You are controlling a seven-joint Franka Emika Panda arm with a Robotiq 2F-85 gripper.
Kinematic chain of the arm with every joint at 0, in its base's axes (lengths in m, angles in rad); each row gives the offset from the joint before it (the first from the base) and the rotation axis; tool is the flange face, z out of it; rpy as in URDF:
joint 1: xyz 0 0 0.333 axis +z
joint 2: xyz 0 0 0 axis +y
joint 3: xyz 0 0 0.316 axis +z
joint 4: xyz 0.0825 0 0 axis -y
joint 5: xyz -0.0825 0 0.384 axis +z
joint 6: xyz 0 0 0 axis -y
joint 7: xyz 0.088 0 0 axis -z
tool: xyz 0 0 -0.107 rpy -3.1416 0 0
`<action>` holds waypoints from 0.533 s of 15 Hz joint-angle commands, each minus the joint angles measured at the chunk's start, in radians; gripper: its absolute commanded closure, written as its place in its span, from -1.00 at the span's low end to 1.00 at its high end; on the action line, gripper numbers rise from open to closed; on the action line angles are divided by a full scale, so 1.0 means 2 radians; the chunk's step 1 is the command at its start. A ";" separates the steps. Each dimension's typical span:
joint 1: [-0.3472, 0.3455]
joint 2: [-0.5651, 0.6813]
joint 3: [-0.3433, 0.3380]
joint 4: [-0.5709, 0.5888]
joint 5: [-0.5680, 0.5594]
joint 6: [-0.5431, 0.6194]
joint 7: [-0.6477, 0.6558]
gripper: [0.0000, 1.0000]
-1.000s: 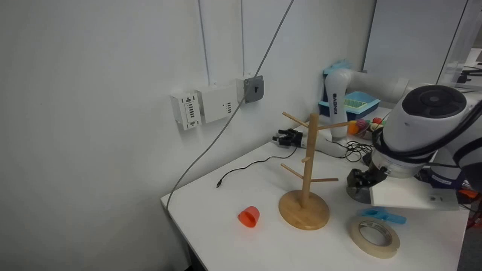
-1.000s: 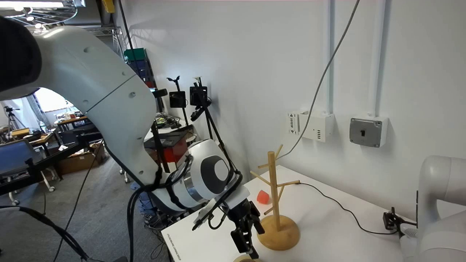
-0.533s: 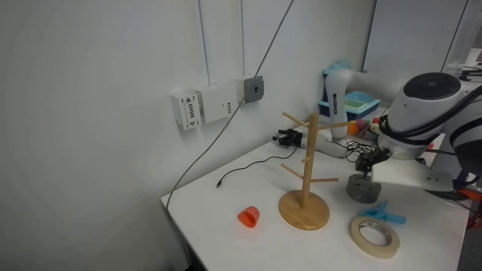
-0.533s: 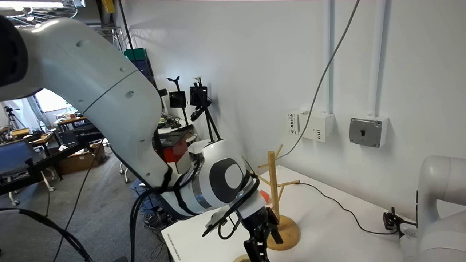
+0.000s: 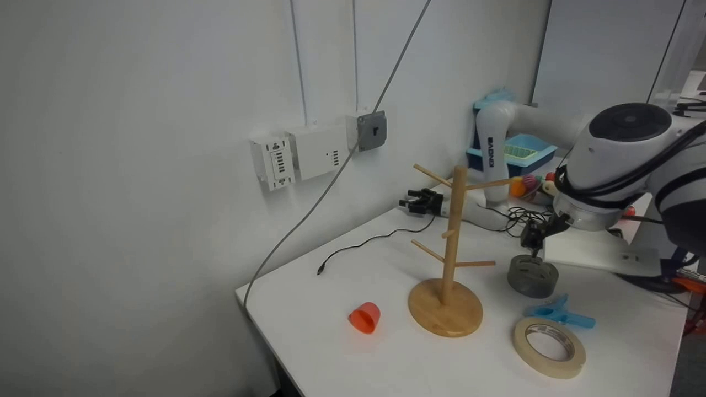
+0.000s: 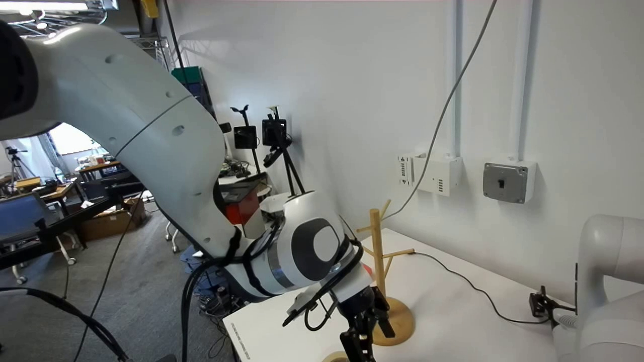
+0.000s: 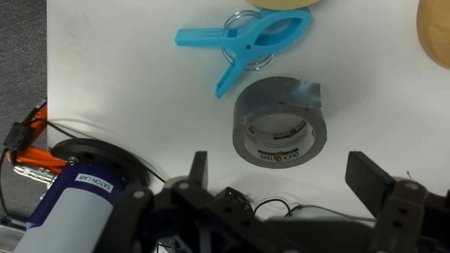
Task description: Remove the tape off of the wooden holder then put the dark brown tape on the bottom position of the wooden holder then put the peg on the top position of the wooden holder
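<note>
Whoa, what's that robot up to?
The robot arm looks about to grab the dark roll of tape. Its end effector hangs open close to that roll, holding nothing yet. The pale tape ring is already off the wooden holder and lies on the table beside the blue clip. The dark roll and the clip aren't on the holder yet; they're on the table too.

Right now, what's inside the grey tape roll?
Inside the roll are its printed core wall and white tabletop; the roll itself hides the core wall nearest the blue clip.
</note>
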 commanded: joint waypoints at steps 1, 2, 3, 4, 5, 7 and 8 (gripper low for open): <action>0.012 0.003 -0.012 0.003 0.004 0.004 0.005 -1.00; 0.011 0.006 -0.011 0.005 0.010 0.003 0.007 -1.00; 0.012 0.013 -0.017 0.013 0.006 0.003 0.022 -1.00; 0.012 0.020 -0.021 0.019 0.002 0.003 0.031 -1.00; 0.011 0.029 -0.025 0.027 0.003 0.001 0.037 -1.00; 0.010 0.049 -0.036 0.041 0.002 0.003 0.052 -1.00; 0.010 0.060 -0.040 0.047 0.005 0.004 0.058 -1.00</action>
